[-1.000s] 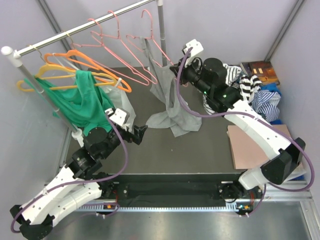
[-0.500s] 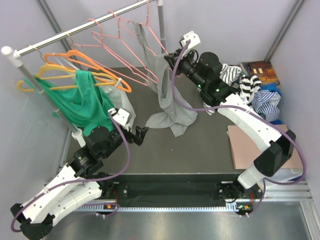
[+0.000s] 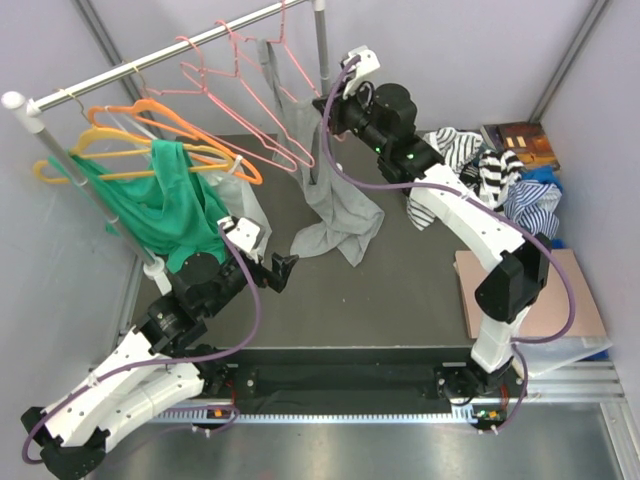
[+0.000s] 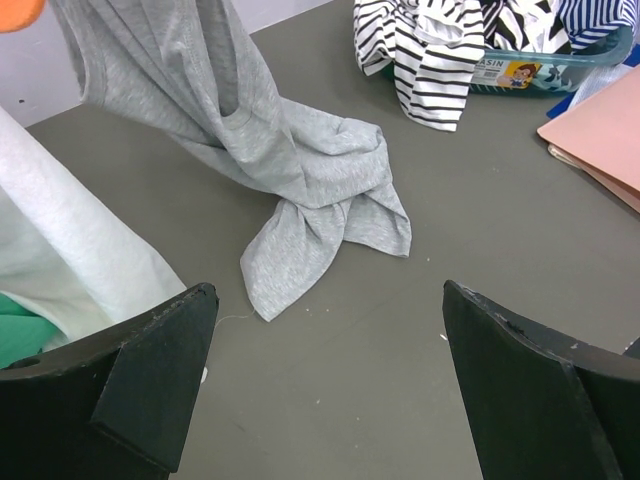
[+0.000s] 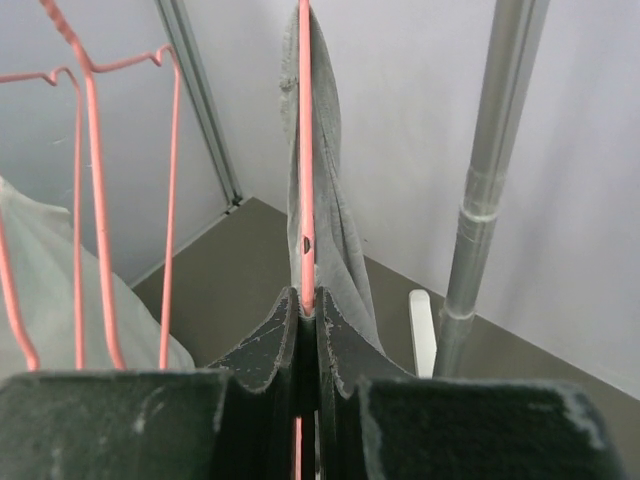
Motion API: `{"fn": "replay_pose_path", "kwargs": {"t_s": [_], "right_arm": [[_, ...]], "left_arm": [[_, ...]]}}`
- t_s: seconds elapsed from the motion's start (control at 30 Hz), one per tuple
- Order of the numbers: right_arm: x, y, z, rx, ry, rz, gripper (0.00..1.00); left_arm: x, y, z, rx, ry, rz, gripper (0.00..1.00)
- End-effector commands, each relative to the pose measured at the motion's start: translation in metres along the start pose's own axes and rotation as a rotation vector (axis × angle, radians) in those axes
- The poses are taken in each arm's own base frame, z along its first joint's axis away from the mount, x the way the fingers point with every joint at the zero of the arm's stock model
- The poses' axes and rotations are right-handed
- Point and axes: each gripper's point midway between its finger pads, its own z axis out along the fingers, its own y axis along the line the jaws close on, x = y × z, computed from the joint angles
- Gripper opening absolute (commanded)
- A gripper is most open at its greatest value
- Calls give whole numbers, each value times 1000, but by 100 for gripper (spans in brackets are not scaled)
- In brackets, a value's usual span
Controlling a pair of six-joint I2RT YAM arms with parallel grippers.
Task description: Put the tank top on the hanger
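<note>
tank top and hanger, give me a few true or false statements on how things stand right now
1. The right gripper is shut on the wire of the pink hanger. True.
2. The left gripper holds the hem of the tank top. False: its jaws stand wide open and empty, clear of the cloth.
3. The tank top's lower end lies bunched on the table. True.
4. The striped garment hangs on the rail. False: it lies in a bin on the table, spilling over its edge.
</note>
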Motion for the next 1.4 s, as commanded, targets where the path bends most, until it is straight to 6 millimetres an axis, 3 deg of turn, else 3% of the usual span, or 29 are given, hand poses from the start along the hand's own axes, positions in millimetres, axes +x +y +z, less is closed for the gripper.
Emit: {"fn": "replay_pose_path", "kwargs": {"t_s": [0.0,0.5,0.83,0.9,1.0,1.03,1.13,1.17,1.3,1.33,1.37], "right_arm": [[-41,-10,-4,5,-98,38,0],[-13,-43,-20,72,-43,58,0],[-19,-47,-29,82,-52,53,0],[-22,-45,-32,69,-56,50,8],[-27,-37,-35,27,-58,27,41],[-31,-35,-38,17,-64,21,63],[-39,-32,-46,4,-62,-8,95],[-38,-32,-49,3,-56,-23,100],[-52,-36,-69,39,-73,-55,100],[-64,-36,-80,52,-90,-64,100],[-57,-39,-87,79,-75,-66,100]], "left_arm": [[-4,-4,1,22,-16,11,99],[-5,-4,0,23,-20,10,99],[-4,-2,0,16,-18,11,99],[-4,-2,0,16,-21,10,99],[-5,-2,-1,13,-22,10,99],[-6,-1,-2,11,-25,10,99],[-6,2,-3,-6,-28,9,99],[-8,3,-5,-13,-36,8,99],[-12,13,-12,-60,-59,3,99],[-13,16,-14,-76,-61,2,99],[-12,21,-17,-105,-61,1,99]]}}
